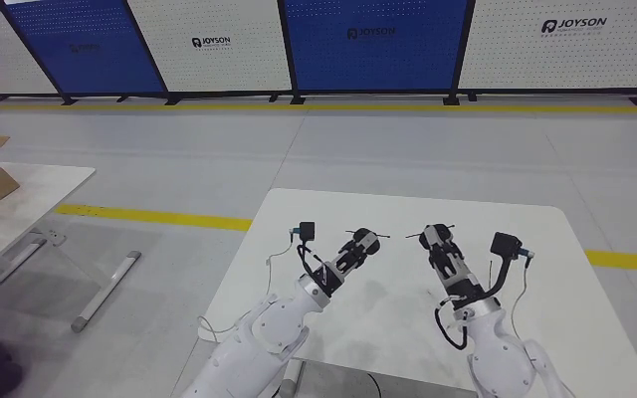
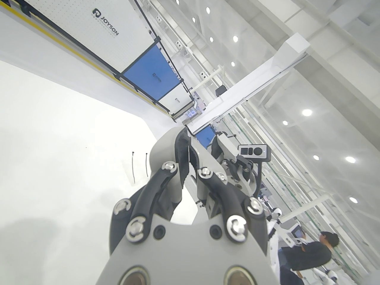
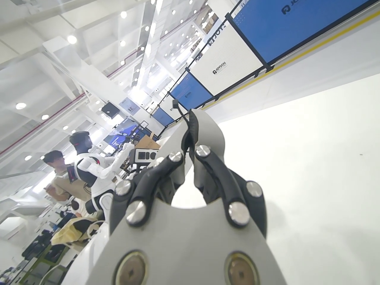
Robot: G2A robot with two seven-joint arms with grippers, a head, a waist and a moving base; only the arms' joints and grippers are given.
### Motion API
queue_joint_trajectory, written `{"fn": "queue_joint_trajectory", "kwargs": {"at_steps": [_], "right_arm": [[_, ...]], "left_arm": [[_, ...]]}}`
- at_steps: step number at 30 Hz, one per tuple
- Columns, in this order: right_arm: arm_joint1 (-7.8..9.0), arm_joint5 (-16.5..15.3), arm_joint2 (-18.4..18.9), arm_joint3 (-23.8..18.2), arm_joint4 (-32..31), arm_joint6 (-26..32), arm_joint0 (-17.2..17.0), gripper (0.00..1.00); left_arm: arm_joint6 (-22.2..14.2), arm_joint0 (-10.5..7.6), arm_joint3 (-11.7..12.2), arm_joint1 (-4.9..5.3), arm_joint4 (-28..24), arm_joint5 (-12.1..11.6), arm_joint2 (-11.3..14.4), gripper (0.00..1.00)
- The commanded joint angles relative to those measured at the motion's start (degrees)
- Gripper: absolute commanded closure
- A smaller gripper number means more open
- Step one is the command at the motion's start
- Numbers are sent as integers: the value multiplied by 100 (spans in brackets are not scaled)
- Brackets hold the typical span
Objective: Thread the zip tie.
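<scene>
Right wrist view showed my right gripper (image 3: 189,126) pinching the black zip tie (image 3: 179,110) up off the table (image 3: 297,149), head end poking out, while my left gripper (image 2: 187,146) was pressed together a little way off, so I thought the threading was not done yet.

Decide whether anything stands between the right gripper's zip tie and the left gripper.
Nothing visible does: the zip tie, clamped in the right gripper, faces the left gripper across open air above the table.

Left hand (image 2: 186,140) is clamping shut, pointing forward and inward toward right hand (image 3: 190,123), which is pinching a zip tie (image 3: 180,110).
</scene>
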Motion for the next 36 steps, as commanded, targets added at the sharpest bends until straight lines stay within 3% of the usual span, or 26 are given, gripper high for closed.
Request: {"fn": "queue_joint_trajectory", "kwargs": {"at_steps": [1,7,9,20,27,36], "right_arm": [[0,1,-3,3,-1,2,4,100],[0,1,-3,3,-1,2,4,100],[0,1,-3,3,-1,2,4,100],[-1,-9,-6,1,-2,-10,-2,100],[-34,-94,-197,0,-62,56,72,100],[-77,24,-353,49,-409,-143,153,100]], "left_arm": [[-274,-37,7,8,-283,-25,-45,100],[-1424,-17,-122,72,-1294,-25,-397,100],[-1338,-7,-103,79,-1152,-25,-495,100],[-1338,-7,-103,79,-1152,-25,-495,100],[-1338,-7,-103,79,-1152,-25,-495,100],[-1338,-7,-103,79,-1152,-25,-495,100]]}}
